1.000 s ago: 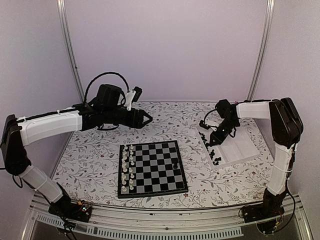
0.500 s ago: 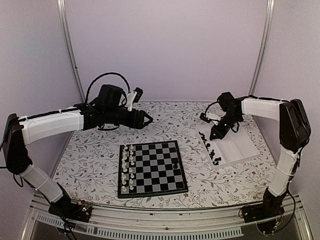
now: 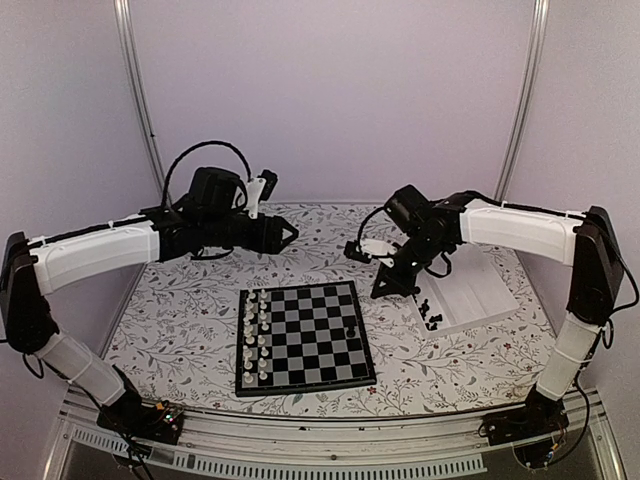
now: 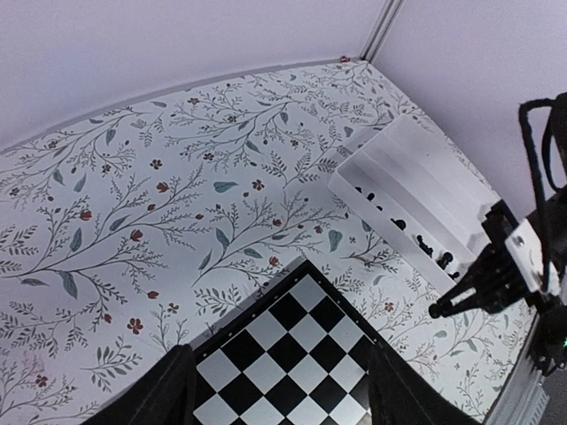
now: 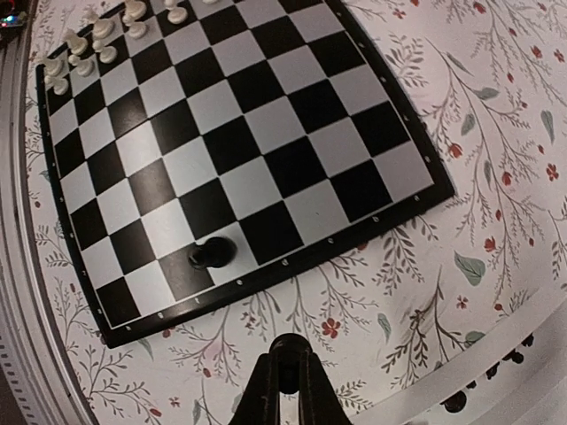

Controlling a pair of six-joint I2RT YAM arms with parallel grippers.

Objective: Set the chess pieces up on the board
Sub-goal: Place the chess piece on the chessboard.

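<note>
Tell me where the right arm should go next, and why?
Probably move the right end effector over an empty edge square of the board, beside the lone black piece: it looks shut on a small dark piece and hangs just short of the board.

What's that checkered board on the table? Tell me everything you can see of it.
The board is a small square chessboard: black and white checks inside a thin black rim, slightly glossy like plastic. It lies flat on the flowered tablecloth, in front of the two arms. Seen from above, two files of white pieces stand along its left side, and one black piece stands alone near its right edge. The other squares are bare.
</note>
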